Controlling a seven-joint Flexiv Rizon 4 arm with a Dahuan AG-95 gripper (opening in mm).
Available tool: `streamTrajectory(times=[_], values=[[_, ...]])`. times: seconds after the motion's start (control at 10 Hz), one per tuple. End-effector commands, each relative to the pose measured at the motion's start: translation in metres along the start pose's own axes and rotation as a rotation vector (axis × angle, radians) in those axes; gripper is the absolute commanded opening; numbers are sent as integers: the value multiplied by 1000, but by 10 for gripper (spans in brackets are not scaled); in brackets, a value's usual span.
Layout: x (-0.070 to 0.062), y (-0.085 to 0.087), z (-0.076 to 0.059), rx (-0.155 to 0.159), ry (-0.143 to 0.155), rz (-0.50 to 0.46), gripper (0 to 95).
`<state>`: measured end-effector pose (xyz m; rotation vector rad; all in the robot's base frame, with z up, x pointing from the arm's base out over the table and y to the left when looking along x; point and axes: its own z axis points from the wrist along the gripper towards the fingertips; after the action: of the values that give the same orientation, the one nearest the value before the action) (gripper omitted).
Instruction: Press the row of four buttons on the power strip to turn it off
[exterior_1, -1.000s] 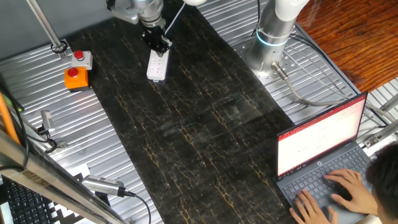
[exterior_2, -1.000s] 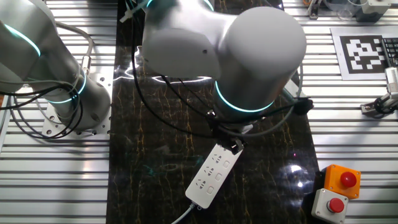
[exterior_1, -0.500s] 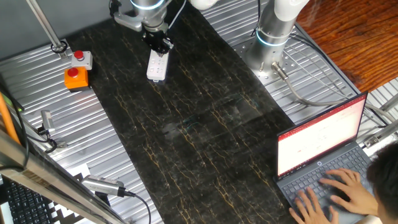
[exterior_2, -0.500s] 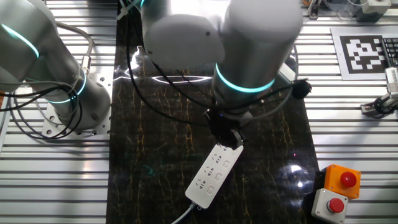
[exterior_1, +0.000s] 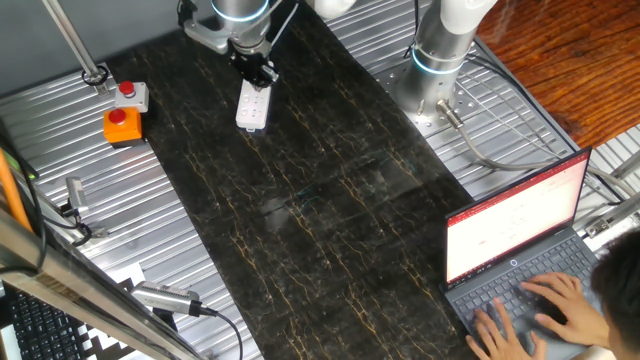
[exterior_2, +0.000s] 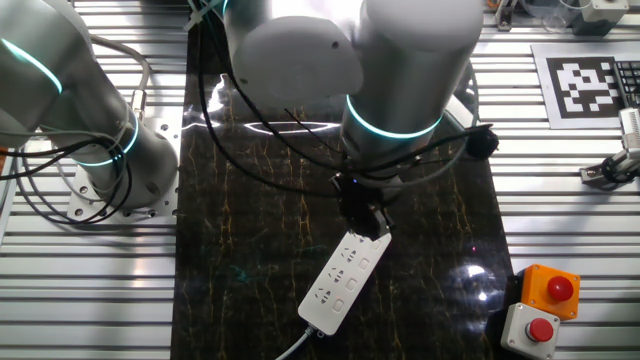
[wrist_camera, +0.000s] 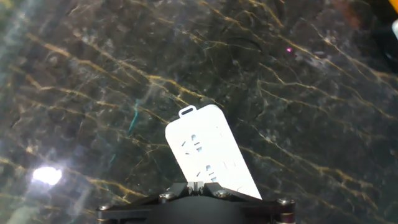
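Observation:
The power strip (exterior_1: 253, 104) is a slim white bar lying on the dark marbled mat (exterior_1: 320, 200). The other fixed view shows the power strip (exterior_2: 343, 283) slanting, its cord leaving at the bottom end. Small pale marks of the row of four buttons (exterior_2: 354, 283) run along its face; single switches are too small to tell apart. My gripper (exterior_2: 371, 228) hangs just over the strip's upper end, fingers pointing down. In the hand view the gripper (wrist_camera: 199, 185) is shut with nothing between its tips, and the power strip (wrist_camera: 208, 152) lies right below.
An orange box with a red button (exterior_1: 120, 124) and a grey box with a red button (exterior_1: 130, 95) stand left of the strip, on the ribbed metal table (exterior_1: 100, 200). A person types on a laptop (exterior_1: 520, 250) at the near right. The arm's base (exterior_1: 440, 60) stands behind the mat.
The arm's wrist has turned a little. The gripper stays over the strip's end, shifted only slightly. The strip has not moved.

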<state>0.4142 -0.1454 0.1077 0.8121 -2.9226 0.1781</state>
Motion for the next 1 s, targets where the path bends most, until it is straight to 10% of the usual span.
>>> streamTrajectory(times=[0.1,0.7,1.0], values=[[1,0,-1,-22,-21,-72,0],[48,-69,20,-54,-54,-282,0],[67,-94,34,-52,-57,-338,380]])
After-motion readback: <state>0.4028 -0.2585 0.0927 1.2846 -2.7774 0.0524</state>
